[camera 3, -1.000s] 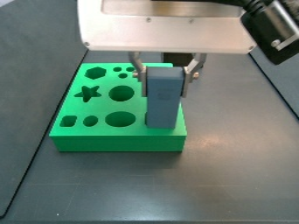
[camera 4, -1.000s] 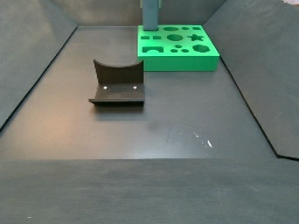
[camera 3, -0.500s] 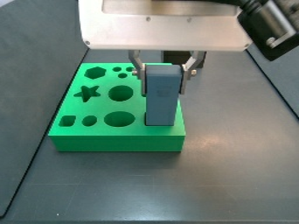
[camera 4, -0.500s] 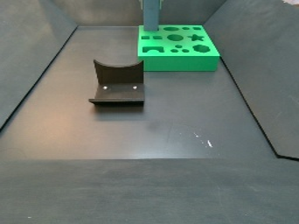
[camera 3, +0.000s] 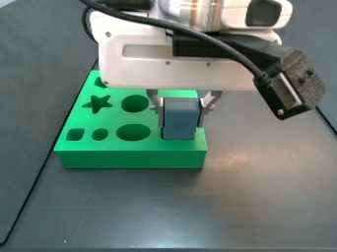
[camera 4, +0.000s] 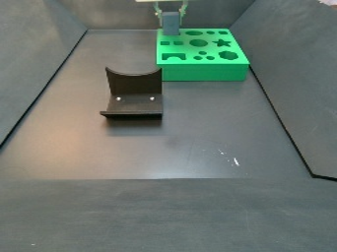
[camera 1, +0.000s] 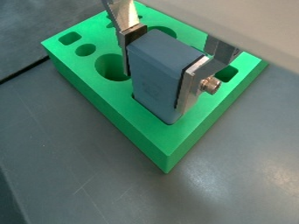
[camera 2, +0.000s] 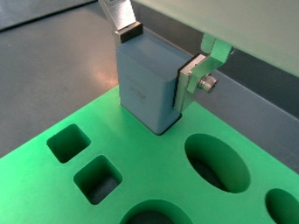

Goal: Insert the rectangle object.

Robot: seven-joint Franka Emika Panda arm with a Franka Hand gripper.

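While no readable writing shows anywhere, the gripper (camera 1: 163, 54) pinches the rectangle object (camera 1: 159, 73) in the green board (camera 1: 111, 122).

The lower end of the rectangle object (camera 1: 158, 77) is sunk out of sight in the green board (camera 1: 111, 118). In both wrist views 1 finger of the gripper (camera 2: 158, 54) is cut off by the frame edge. In a side view the gripper (camera 4: 170, 13) is tiny at the far edge, its jaws too small to read. The arm body hides the board's far part (camera 3: 99, 89).
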